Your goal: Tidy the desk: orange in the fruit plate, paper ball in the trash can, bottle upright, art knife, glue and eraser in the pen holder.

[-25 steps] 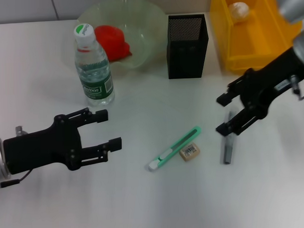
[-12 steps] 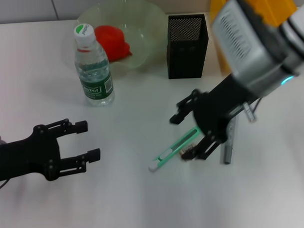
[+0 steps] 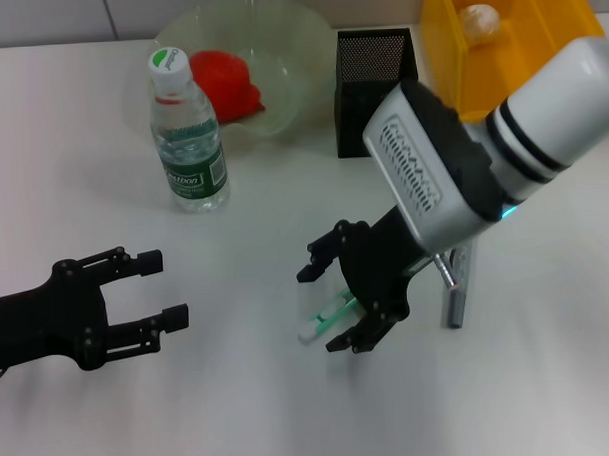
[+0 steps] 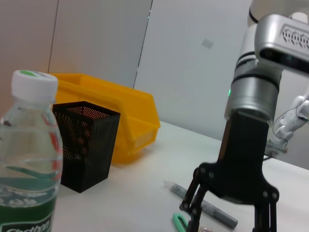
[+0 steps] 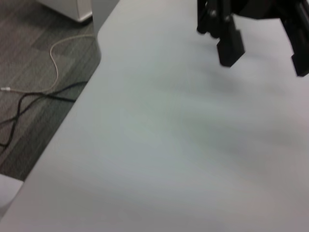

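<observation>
The right gripper [image 3: 337, 299] hangs with its fingers spread wide astride the green art knife [image 3: 328, 315], which lies flat on the desk in front of the black mesh pen holder [image 3: 373, 77]; a clean pick, I'd judge, means closing squarely across the narrow handle, not its ends. That arm reaches down steeply from the pen holder's side, while the left gripper [image 3: 147, 291] waits open, well away from the pen holder.

Clear glossy plastic bottle [image 3: 185, 132], black metal-mesh pen holder [image 3: 374, 78], glossy yellow plastic bin [image 3: 508, 51], smooth matt white desk [image 3: 240, 400]
</observation>
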Controlling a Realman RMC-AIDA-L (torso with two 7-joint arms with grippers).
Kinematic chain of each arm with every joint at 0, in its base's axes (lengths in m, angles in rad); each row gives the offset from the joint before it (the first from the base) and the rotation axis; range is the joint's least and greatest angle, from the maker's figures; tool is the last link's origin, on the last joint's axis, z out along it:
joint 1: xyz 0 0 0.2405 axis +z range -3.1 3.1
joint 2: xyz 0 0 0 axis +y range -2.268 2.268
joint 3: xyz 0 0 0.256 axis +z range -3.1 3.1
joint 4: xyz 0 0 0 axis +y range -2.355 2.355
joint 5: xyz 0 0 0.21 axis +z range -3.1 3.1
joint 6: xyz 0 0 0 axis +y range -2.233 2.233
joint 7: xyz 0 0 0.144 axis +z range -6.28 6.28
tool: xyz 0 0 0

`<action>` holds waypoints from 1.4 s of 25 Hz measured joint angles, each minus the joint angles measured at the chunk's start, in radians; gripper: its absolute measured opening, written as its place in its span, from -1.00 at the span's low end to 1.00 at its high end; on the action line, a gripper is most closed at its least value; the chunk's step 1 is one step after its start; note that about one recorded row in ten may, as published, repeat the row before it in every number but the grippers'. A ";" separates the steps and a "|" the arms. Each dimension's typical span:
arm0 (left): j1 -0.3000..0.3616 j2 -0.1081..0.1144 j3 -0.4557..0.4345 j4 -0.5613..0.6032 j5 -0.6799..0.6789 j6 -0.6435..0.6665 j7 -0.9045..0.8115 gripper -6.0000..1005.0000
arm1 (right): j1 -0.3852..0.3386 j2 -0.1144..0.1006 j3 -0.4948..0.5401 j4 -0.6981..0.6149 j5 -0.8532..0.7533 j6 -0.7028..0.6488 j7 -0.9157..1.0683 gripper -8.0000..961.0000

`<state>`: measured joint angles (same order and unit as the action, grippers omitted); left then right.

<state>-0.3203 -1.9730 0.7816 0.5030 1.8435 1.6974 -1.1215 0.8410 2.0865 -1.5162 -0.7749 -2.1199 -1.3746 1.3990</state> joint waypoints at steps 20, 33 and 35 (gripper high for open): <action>0.001 -0.003 -0.025 0.000 -0.003 0.016 -0.006 0.56 | -0.013 0.003 -0.126 0.011 0.040 0.114 -0.022 -0.16; 0.001 -0.004 -0.029 0.000 -0.004 0.018 -0.006 0.57 | -0.013 0.003 -0.180 0.009 0.040 0.158 -0.018 -0.46; 0.001 -0.004 -0.034 0.000 -0.004 0.018 -0.006 0.57 | -0.013 0.003 -0.176 0.006 0.040 0.150 -0.015 -0.49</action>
<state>-0.3191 -1.9772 0.7478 0.5031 1.8391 1.7151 -1.1275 0.8283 2.0892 -1.6920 -0.7693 -2.0799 -1.2246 1.3837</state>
